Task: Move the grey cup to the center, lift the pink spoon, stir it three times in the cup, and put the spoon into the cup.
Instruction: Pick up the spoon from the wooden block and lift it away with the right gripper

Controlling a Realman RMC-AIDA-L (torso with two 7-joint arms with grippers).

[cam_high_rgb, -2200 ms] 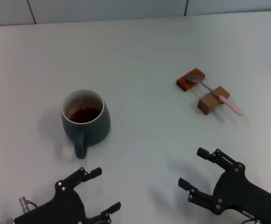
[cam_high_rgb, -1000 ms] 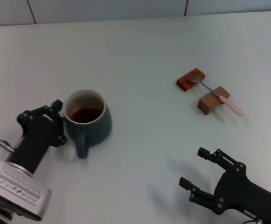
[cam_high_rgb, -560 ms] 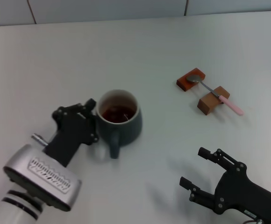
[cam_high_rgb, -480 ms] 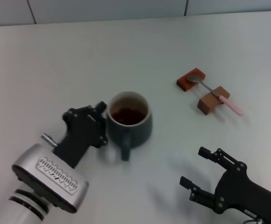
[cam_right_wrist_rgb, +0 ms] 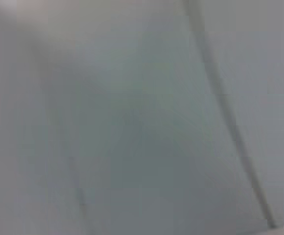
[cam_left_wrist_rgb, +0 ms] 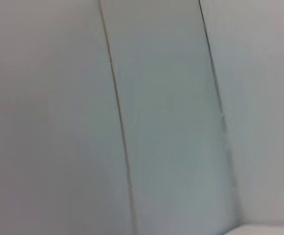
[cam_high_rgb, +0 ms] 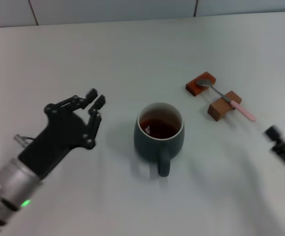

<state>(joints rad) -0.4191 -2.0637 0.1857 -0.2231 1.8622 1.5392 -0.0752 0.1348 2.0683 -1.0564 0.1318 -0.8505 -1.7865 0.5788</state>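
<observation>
The grey cup point(cam_high_rgb: 159, 132) stands upright near the middle of the table, with dark reddish liquid inside and its handle point(cam_high_rgb: 163, 166) pointing toward me. My left gripper point(cam_high_rgb: 94, 105) is nearly closed and empty, a short way left of the cup and not touching it. The pink spoon point(cam_high_rgb: 227, 100) lies across two small brown blocks point(cam_high_rgb: 201, 83) to the right of the cup, its pink handle point(cam_high_rgb: 243, 112) pointing right. My right gripper point(cam_high_rgb: 283, 128) is open at the right edge of the head view, just right of the spoon's handle. Both wrist views show only pale surfaces with seams.
The white table point(cam_high_rgb: 132, 54) stretches bare behind the cup up to a tiled wall at the back. The second brown block point(cam_high_rgb: 223, 107) props the spoon's neck.
My left gripper pushed the cup rightward to the middle, then let go and drew back to the left. My right gripper moved from the front to the right edge, near the spoon.
</observation>
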